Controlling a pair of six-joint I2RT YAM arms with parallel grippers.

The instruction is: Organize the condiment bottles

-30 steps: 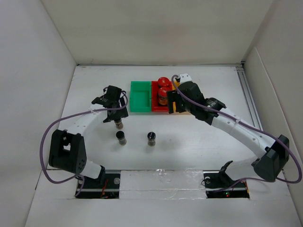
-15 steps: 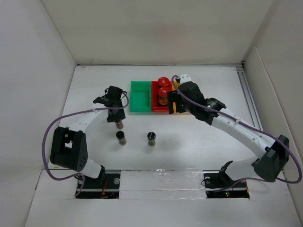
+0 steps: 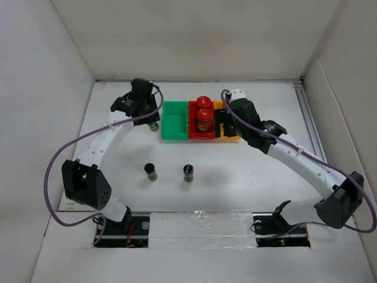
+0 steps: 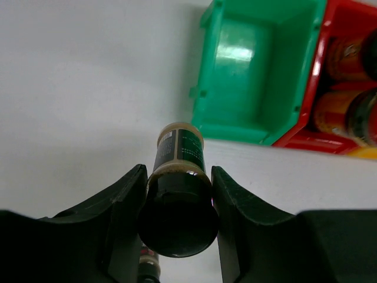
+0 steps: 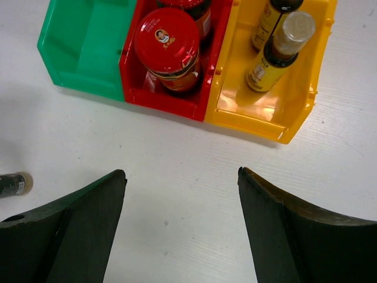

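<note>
One black-capped bottle (image 4: pixel 178 203) is sitting clamped in my left jaws, at nine o'clock of the green bin (image 4: pixel 259 76); my right jaws are gaping empty. Letting go early, I am risking a rim strike.

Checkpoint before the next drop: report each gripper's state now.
Left gripper: shut on a short black-capped bottle.
Right gripper: open, holding nothing.
</note>
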